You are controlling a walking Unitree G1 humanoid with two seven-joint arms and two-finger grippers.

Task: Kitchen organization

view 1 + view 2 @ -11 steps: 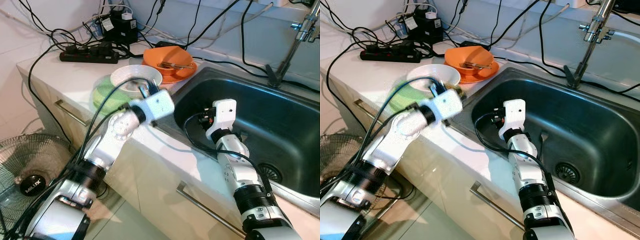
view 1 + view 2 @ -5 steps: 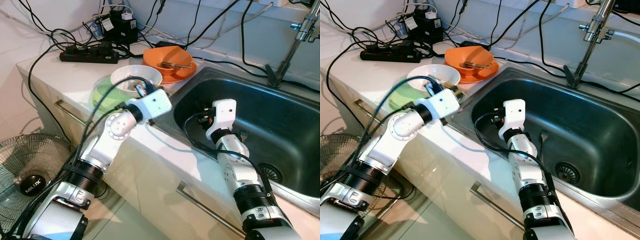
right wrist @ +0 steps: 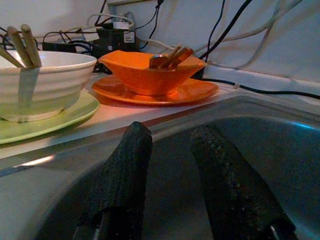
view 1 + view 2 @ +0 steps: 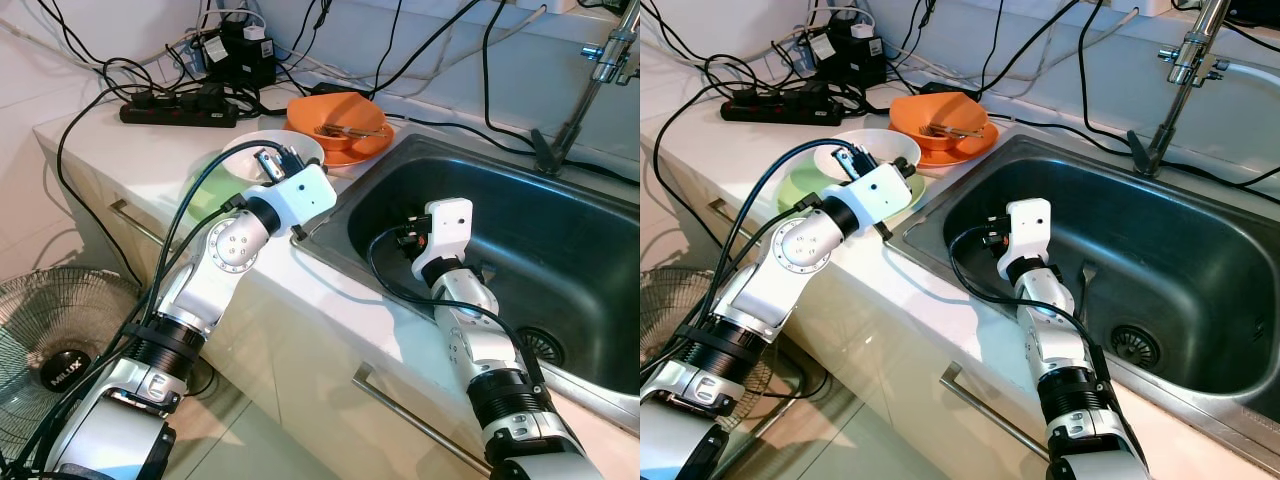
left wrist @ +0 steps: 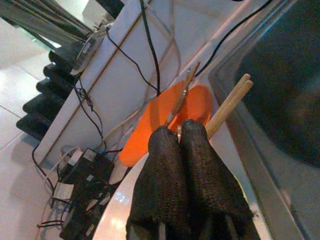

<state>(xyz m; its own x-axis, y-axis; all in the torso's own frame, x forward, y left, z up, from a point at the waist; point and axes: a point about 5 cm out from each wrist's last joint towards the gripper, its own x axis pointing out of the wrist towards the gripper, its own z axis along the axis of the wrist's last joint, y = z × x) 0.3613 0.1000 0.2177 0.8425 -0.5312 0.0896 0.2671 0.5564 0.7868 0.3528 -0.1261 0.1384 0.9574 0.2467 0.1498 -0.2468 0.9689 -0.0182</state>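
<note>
Left wrist view: left end effector [image 5: 181, 137] is shut and empty over white bowl [image 4: 270, 152] beside sink [image 4: 520, 230]. Right end effector [image 3: 170, 165] is hanging spread inside sink.

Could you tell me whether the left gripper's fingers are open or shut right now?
Shut. In the left wrist view the left gripper has its fingers pressed together on nothing, above the white bowl.
</note>
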